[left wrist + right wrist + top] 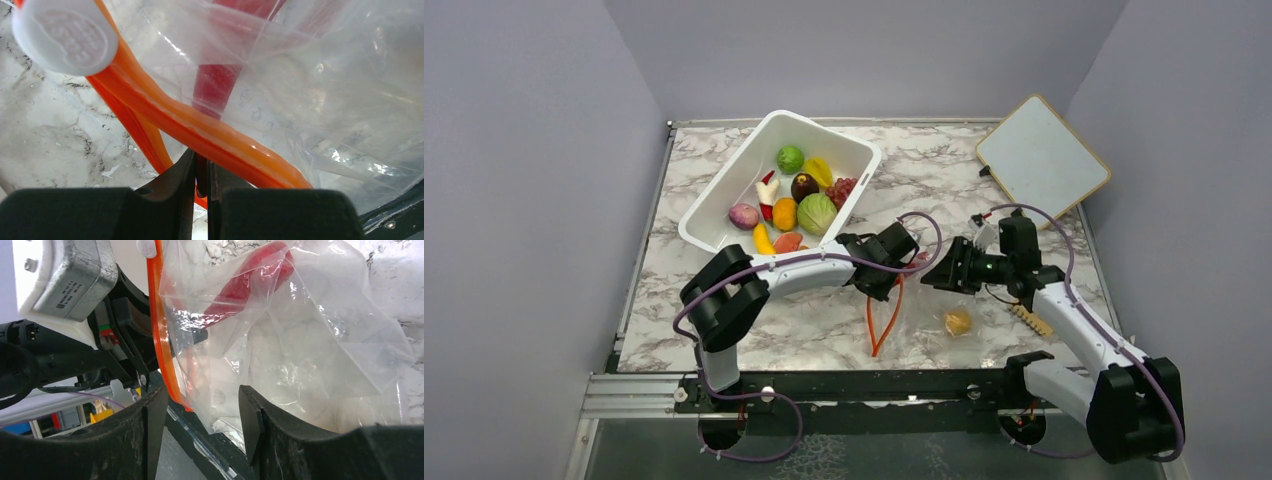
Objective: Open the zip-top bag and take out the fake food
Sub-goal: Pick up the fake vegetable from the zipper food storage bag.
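The left claw (202,172) pinches the end of the red fake food in the clear plastic zip-top bag (320,100), while the right claw (202,410) stands spread.

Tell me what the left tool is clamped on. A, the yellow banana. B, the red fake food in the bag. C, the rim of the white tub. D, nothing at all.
B: in the left wrist view the left tool is shut on the end of the red fake food at the mouth of the zip-top bag.
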